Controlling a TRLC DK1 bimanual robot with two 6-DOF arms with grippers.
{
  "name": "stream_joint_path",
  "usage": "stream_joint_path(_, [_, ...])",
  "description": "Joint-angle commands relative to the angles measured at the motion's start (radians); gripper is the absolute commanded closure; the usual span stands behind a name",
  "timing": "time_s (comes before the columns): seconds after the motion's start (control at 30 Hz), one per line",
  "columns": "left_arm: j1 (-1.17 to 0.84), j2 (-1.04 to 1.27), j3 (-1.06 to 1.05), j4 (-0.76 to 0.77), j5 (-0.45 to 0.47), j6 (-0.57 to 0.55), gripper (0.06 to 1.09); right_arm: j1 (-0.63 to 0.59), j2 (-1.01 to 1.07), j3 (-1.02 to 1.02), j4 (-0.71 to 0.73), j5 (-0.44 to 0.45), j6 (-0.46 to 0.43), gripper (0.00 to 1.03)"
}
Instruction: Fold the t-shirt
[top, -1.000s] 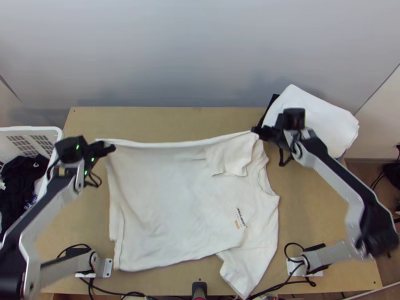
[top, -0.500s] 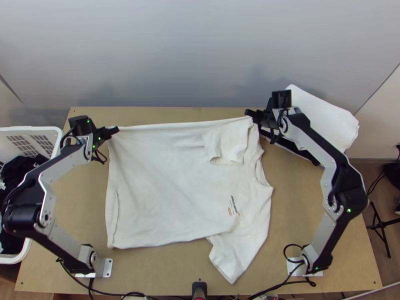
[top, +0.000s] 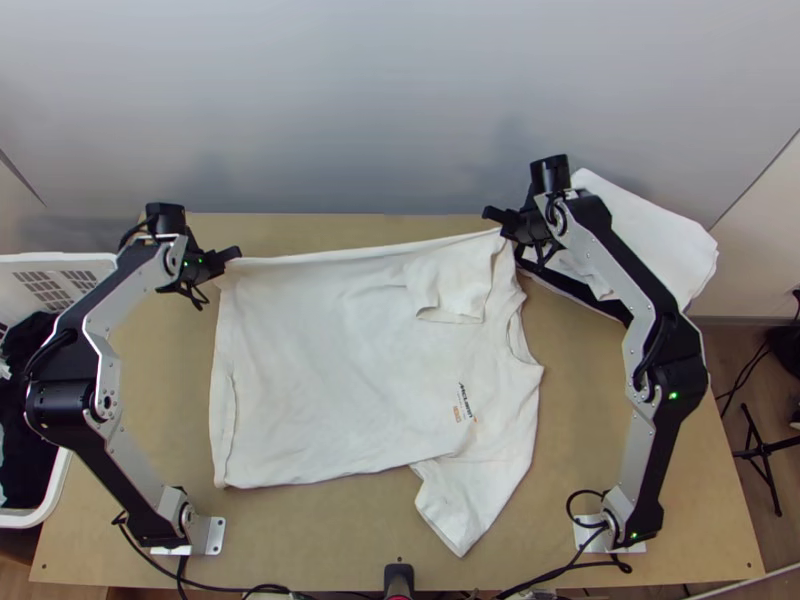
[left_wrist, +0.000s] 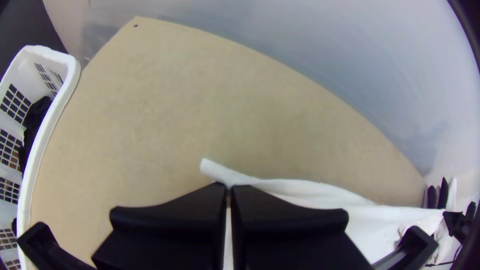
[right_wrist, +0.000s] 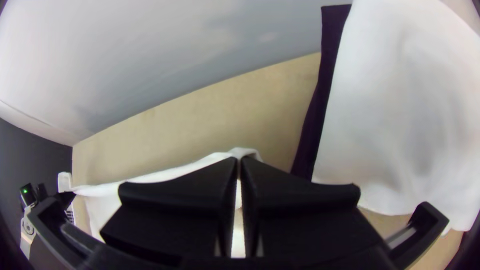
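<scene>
t-shirt (top: 330, 380) pinched at its far edge by left hand (top: 232, 257) and right hand (top: 495, 217), both pressed together.

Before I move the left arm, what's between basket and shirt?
Top view: bare table, with the left arm crossing over it, its fingers gripping the shirt near a corner.

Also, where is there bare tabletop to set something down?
The table is bare between the t-shirt and the near edge, and between the collar and the right arm. The far right corner is crowded: white cloth lies there, partly under that arm.
</scene>
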Motion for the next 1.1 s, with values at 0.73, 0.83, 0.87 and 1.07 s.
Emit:
stream_joint_path(0.73, [0.035, -0.051, 0.013, -0.495, 0.07, 0.128, 1.05, 0.074, 0.021, 0.087, -0.558, 0.004, -0.04, 1.0])
stream_joint_path(0.83, [0.03, -0.049, -0.023, -0.495, 0.069, 0.142, 1.05, 0.071, 0.016, 0.034, -0.517, 0.006, -0.042, 1.0])
stream_joint_path(0.87, [0.03, -0.049, -0.035, -0.489, 0.069, 0.146, 1.05, 0.07, 0.009, 0.008, -0.49, 0.006, -0.042, 1.0])
stream_joint_path(1.07, [0.019, -0.057, -0.067, -0.486, 0.067, 0.16, 1.05, 0.07, -0.007, -0.086, -0.418, 0.021, -0.048, 1.0])
